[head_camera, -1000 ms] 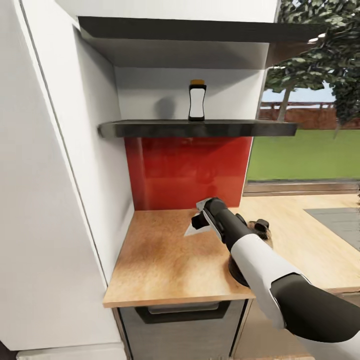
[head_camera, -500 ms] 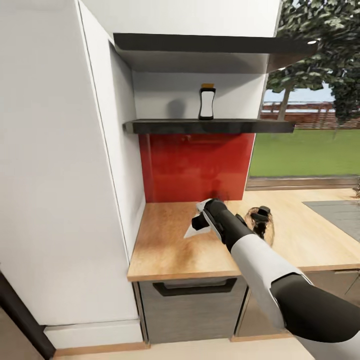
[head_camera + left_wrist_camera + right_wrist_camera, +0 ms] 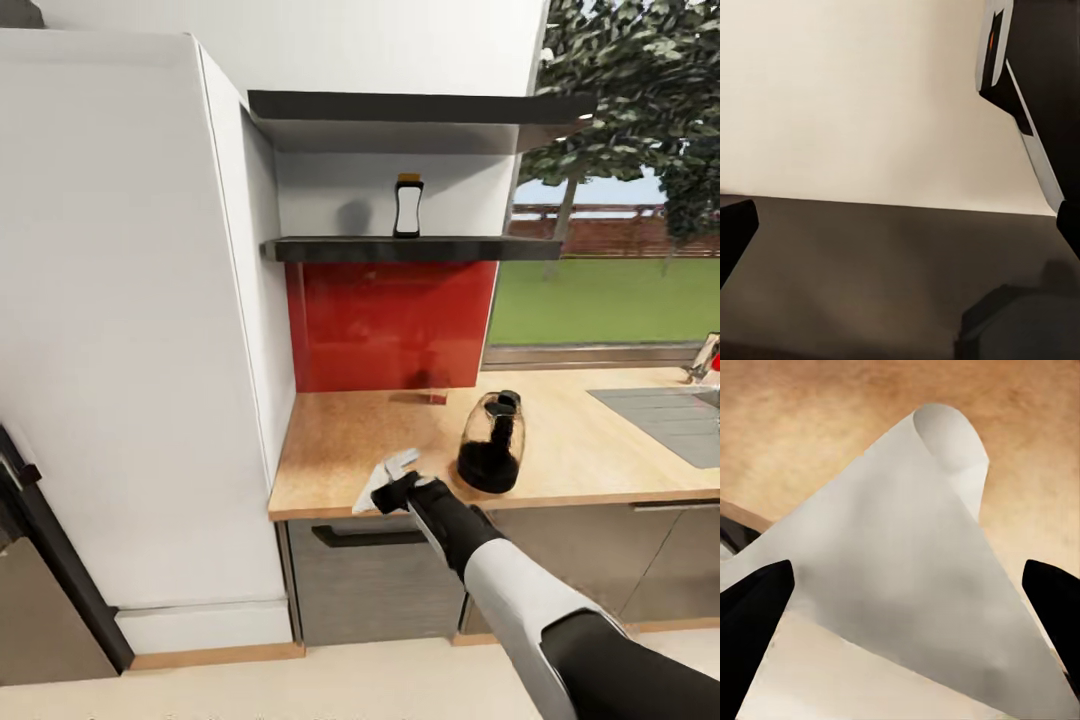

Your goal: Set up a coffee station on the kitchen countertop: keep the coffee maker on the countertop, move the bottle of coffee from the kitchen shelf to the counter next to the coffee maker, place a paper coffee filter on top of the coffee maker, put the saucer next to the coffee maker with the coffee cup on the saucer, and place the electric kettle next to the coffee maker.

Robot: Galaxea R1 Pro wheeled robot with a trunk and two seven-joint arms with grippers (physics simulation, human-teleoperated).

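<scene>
White paper coffee filter (image 3: 385, 480), thin and probably crushable, sits held across its width in right pincer (image 3: 398, 487) above worktop (image 3: 340, 450).

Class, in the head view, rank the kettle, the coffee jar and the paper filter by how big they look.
1. Kettle, clearly largest.
2. Coffee jar and paper filter look alike; the filter is nearer the camera, the jar far off on the shelf, so unranked.

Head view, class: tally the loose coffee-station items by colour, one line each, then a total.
White folded paper filter, in the right gripper: 1
Dark glass kettle on the beige wood-grain countertop: 1
Yellow-topped white-label bottle on the dark grey shelf: 1
Total: 3
</scene>
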